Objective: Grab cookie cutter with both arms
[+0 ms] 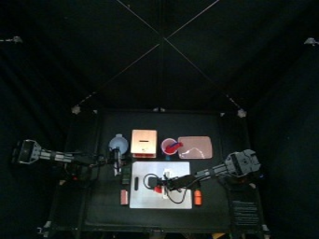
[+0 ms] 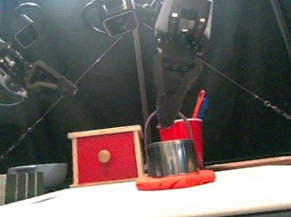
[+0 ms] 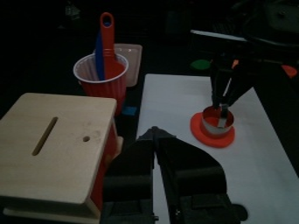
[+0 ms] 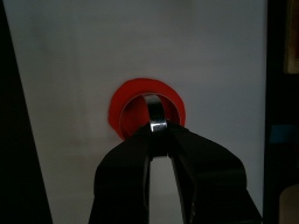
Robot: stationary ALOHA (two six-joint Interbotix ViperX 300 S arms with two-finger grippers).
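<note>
White plastic board (image 2: 68, 214) lies nearest on the black bench (image 1: 100, 213). On it sits the small bright red round flat piece (image 2: 174, 180), with a shiny steel ring cutter standing upright on it. My right claw (image 4: 158, 122) comes straight down from above and is pinched on the arched handle of that ring, jaws partly apart.

The grip is narrow and at the top of the handle only. If I lift now, I judge the ring would tip or swing out of my fingers, or drag the red piece across the smooth board.

Farther back and to the left stands the square wooden box with a red front (image 2: 107, 156), and behind the cutter is the red plastic cup (image 2: 192, 130) holding a spatula. My left claw (image 3: 158, 140) hangs beside the box, well apart from the cutter. I cannot tell whether its jaws are apart or together.

It has to cross towards the board. A low path could knock the box or clip the cup. A late or off-centre arrival could strike my right claw, or shove the cutter before both grips are set.
</note>
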